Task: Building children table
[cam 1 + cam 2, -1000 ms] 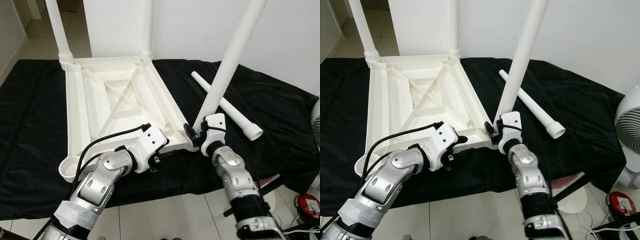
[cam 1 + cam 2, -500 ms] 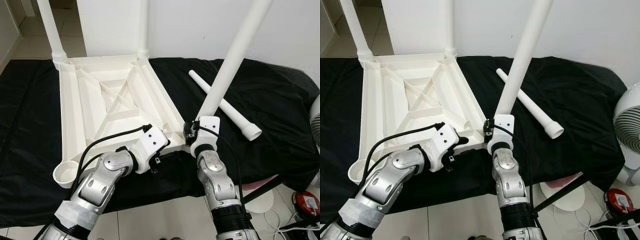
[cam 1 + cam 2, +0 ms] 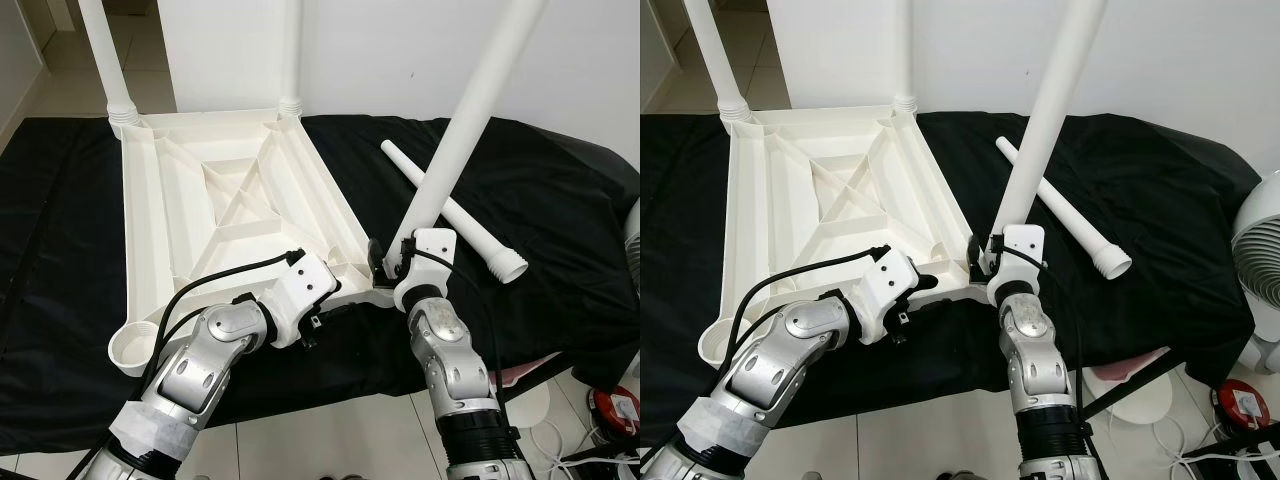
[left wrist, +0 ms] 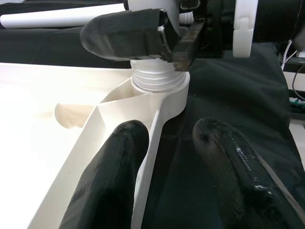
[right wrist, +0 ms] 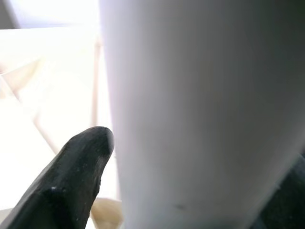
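A white moulded plastic tabletop (image 3: 220,215) lies upside down on a black cloth (image 3: 560,230), its underside showing raised ribs that cross in an X. 2 round white legs stand upright in its far corners, the far left leg (image 3: 105,55) and the far middle leg (image 3: 291,50). The near left corner holds an open round socket (image 3: 133,349).

The left gripper (image 4: 164,157) straddles the tabletop's near rim, its 2 matte black fingers (image 4: 114,176) spread apart, 1 on each side of the thin wall; whether they press it cannot be told.

At the near right corner, the right gripper (image 3: 385,268) clasps the base of a smooth tapered leg (image 3: 470,110) that tilts up and rightward, its ribbed threaded end (image 4: 155,78) seated in the corner socket.

A loose leg (image 3: 455,215) with a flared, ribbed end lies flat on the cloth, further right.
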